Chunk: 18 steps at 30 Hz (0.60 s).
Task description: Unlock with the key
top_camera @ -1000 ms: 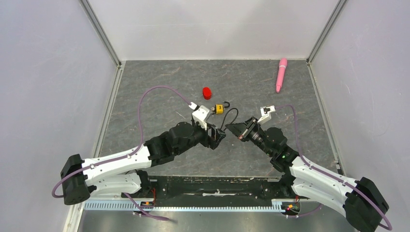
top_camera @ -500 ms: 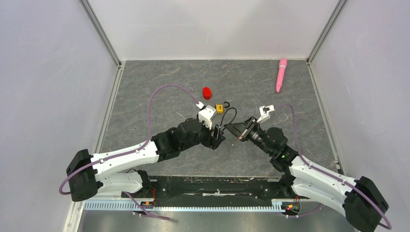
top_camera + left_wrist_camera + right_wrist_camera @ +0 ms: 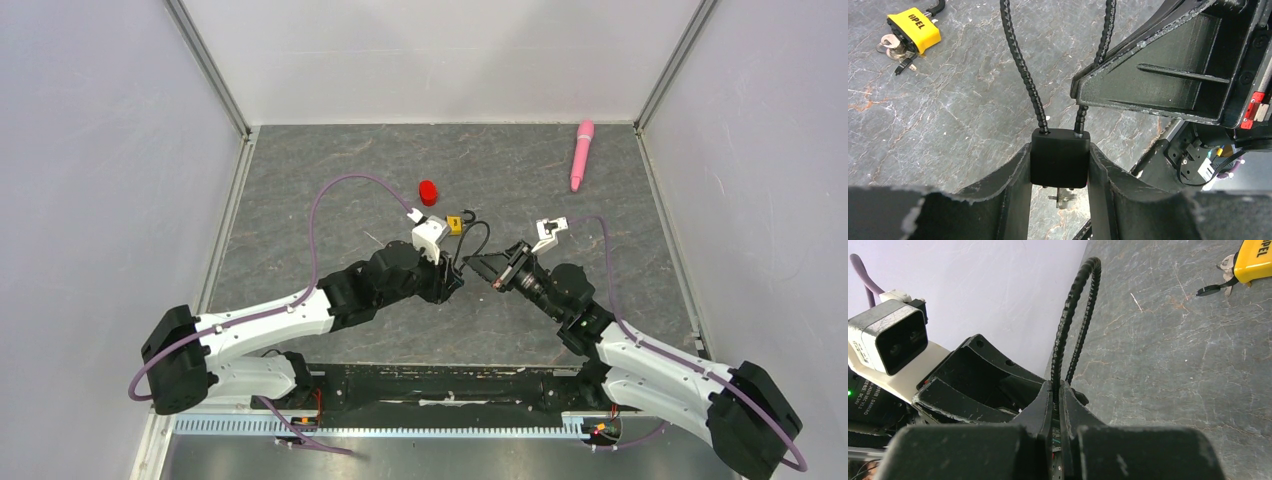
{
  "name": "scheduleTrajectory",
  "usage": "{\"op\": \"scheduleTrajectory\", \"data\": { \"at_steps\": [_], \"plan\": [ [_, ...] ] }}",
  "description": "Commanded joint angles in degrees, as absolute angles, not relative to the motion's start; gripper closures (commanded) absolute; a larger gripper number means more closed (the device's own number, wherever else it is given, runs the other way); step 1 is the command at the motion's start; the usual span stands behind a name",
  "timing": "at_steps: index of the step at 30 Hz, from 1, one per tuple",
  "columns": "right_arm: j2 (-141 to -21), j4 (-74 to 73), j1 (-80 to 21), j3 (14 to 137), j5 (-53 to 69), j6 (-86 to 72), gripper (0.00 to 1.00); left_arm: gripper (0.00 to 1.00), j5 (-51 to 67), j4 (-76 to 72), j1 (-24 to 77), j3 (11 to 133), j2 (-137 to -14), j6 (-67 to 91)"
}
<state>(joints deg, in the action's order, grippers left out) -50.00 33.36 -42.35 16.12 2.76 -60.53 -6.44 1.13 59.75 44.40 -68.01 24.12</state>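
Note:
A black lock block [image 3: 1059, 162] on a looped black cord [image 3: 1020, 65] sits between the fingers of my left gripper [image 3: 1059, 148], which press on both its sides. The key [image 3: 1060, 197], tiny and silvery, sticks out under the block. My right gripper [image 3: 1056, 387] is shut on the cord [image 3: 1070, 305] just beside it. In the top view the left gripper [image 3: 452, 278] and right gripper [image 3: 472, 262] meet tip to tip at mid-table.
A small yellow padlock [image 3: 454, 225] with silvery keys [image 3: 889, 44] at its end lies just behind the grippers. A red cap [image 3: 428, 192] sits farther back, and a pink pen [image 3: 581, 155] lies at the back right.
My left arm has moved down a little, and its jaws have closed in onto the black block. The right arm has stayed still.

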Motion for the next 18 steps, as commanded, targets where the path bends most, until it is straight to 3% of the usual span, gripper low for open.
{"op": "scheduleTrajectory", "data": {
  "at_steps": [1, 18],
  "plan": [
    [-49.6, 37.6, -42.5, 15.3, 3.0, -61.4, 1.00, 0.98, -5.3, -2.6, 59.4, 45.2, -68.3, 26.0],
    [-41.0, 26.9, -37.2, 17.2, -5.0, -57.1, 1.00, 0.98, -4.5, 3.3, 61.8, 36.1, -64.2, 22.8]
  ]
}}
